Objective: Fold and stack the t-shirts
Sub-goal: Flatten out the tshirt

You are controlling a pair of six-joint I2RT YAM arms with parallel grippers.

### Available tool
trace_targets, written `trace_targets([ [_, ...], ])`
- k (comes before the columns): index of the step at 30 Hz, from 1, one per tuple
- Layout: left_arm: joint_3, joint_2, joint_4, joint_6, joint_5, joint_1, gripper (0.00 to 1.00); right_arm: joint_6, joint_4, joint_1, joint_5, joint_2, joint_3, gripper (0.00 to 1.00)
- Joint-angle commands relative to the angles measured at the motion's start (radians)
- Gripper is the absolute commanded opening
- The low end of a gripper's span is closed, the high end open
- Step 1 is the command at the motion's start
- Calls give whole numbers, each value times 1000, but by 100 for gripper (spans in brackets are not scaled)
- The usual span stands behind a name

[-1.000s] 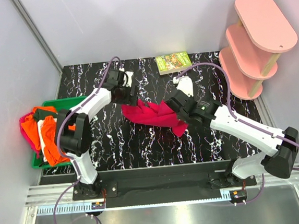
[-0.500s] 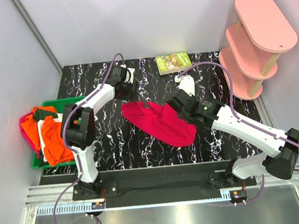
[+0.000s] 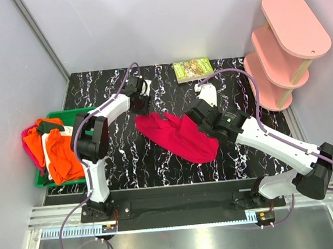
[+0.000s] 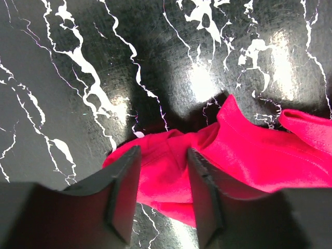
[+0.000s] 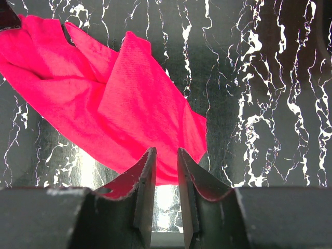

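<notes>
A crimson-red t-shirt [image 3: 178,136] lies loosely spread and creased in the middle of the black marbled table [image 3: 129,162]. My left gripper [image 3: 141,105] hovers above its far left corner; in the left wrist view the gripper [image 4: 163,155] has a gap between its fingers, and the shirt [image 4: 259,155] lies below them. My right gripper [image 3: 194,120] stands over the shirt's right side; its jaws [image 5: 166,153] are narrowly apart with nothing between them, above the shirt's [image 5: 104,104] near edge. More t-shirts, orange [image 3: 59,154], white [image 3: 47,164] and magenta [image 3: 28,141], are heaped at the left.
The heap sits in a green bin [image 3: 66,114] at the table's left edge. A small green-covered book [image 3: 193,69] lies at the back. A pink three-tier shelf [image 3: 288,44] stands at the right rear. Grey walls close in the back and sides.
The red shirt has gone from bunched and lifted between both grippers to lying spread on the table. The left gripper has drawn back from it and its jaws have narrowed.
</notes>
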Motion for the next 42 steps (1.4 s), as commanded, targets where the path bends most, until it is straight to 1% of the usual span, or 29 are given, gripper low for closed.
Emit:
trace_targets([
  [1,20,7,21,15,3,-3,39,3,22,-5,42,-3,14,30],
  [5,17,12,18,20,5,-3,29,8,25,-5,42,-6,8,30],
  [6,17,14,18,20,3,-3,20,11,26,-5,42,-6,6,29],
  [8,17,7,17,21,3,-3,12,12,26,-5,40,-5,4,29],
  [9,15,4,17,23,3,-1,1,14,28,-5,40,-5,4,29],
  [10,15,-3,15,24,0,-3,0,15,28,-5,40,-5,4,29],
  [15,18,-71,-16,38,-12,-1,0,12,37,-5,43,-5,4,29],
  [16,28,-118,-28,38,-21,-1,0,9,38,-5,45,-6,4,29],
  [18,78,-176,-80,43,-24,0,0,5,44,-5,48,-8,6,29],
  [19,100,-240,-97,43,-26,0,0,5,49,-5,51,-9,4,29],
  [22,190,-363,-146,89,-38,0,0,-1,71,-5,48,-5,-2,30],
  [23,242,-387,-176,95,-49,0,0,-3,77,-5,42,1,-3,30],
  [25,297,-440,-212,113,-49,0,0,-6,101,-5,33,8,-12,31],
  [26,343,-456,-247,118,-73,0,0,-6,110,-3,22,17,-17,32],
  [29,379,-519,-296,135,-87,0,0,-6,135,-5,8,37,-28,35],
  [31,370,-572,-309,146,-98,-1,0,-12,160,-5,1,49,-35,37],
  [33,326,-611,-315,167,-121,0,0,-17,187,-6,-12,67,-42,39],
  [34,304,-646,-315,173,-135,-1,0,-18,199,-6,-16,73,-42,42],
  [36,232,-677,-310,190,-170,0,0,-26,238,-8,-39,98,-45,45],
  [38,157,-709,-306,192,-189,3,0,-28,267,-11,-65,135,-43,46],
  [42,80,-733,-295,189,-182,9,0,-29,316,-13,-110,222,3,46],
])
